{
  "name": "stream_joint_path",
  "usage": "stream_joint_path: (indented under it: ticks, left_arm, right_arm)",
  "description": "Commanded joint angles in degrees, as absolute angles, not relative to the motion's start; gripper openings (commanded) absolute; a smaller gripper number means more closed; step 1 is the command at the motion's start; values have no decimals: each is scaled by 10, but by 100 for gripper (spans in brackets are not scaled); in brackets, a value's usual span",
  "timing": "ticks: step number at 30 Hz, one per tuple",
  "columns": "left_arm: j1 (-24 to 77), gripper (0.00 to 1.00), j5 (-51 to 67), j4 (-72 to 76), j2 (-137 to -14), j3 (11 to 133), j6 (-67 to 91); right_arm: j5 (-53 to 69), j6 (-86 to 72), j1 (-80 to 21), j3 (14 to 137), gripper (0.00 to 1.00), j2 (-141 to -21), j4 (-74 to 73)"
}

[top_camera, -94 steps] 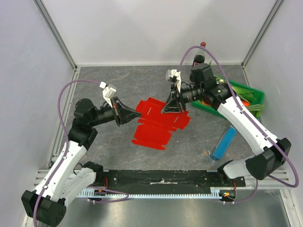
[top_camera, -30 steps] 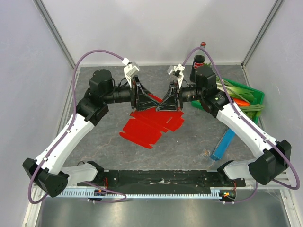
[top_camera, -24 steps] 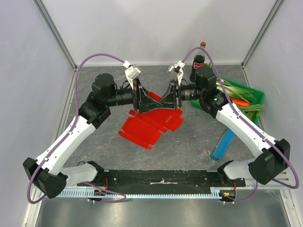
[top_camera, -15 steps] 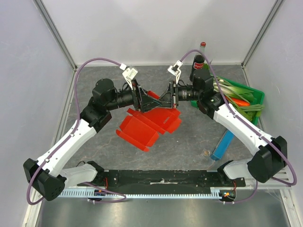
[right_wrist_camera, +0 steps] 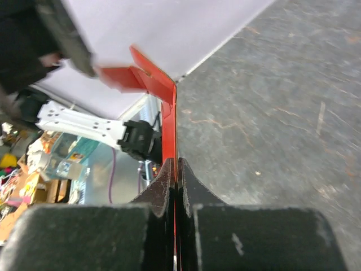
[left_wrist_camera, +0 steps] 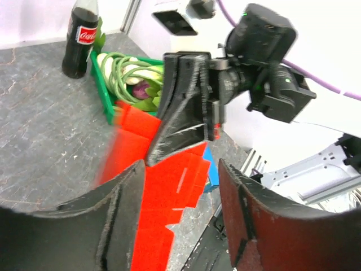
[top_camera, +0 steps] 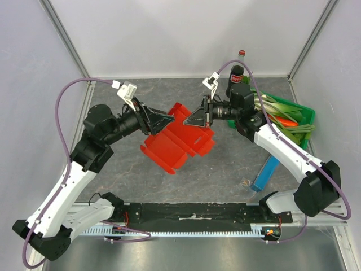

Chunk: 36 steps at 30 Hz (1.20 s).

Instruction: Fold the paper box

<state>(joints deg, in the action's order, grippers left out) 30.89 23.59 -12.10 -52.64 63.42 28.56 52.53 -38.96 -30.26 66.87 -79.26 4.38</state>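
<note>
Aloft, the paper box (top_camera: 176,144) hangs from the right gripper (right_wrist_camera: 175,164), whose fingers are pressed flat together on one edge of the thin red card. The card rises edge-on beyond the tips. Opposite, the left gripper (left_wrist_camera: 180,166) is spread wide and holds nothing. The flat red sheet lies beyond and below its fingers (left_wrist_camera: 121,192), blurred, perhaps brushing one. Behind the right gripper stand a cola bottle (left_wrist_camera: 79,39) and a green crate (left_wrist_camera: 106,95) of greens.
</note>
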Motion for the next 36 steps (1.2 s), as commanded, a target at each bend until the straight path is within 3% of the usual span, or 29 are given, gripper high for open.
stream_joint_path:
  ticks: [1,5,10,20,23,29,36]
  left_arm:
    - [305,57,264,-140,-541,680,251]
    - [305,45,298,-144,-572,708,223]
    - [308,50,276,-191,-626,762,165]
    - [337,45,209,-244,-718,834,76]
    - [337,46,202,-258,-738,844,62]
    - [337,60,196,-260,-752,843,55]
    - [336,61,195,-248,-753,837,60]
  right_arm:
    - [482,-310,-289,687,0,-796,-61]
    - [453,-264,-289,710,0,-795,-115]
    - [454,-265,-290,721,0,-801,-125]
    - [462,-264,-290,729,0,-802,-126]
    - [466,-261,-290,733,0,-803,-127]
    - [473,-256,-291,737,0,-803,-133]
    - [475,-253,-291,736,0,-801,-134]
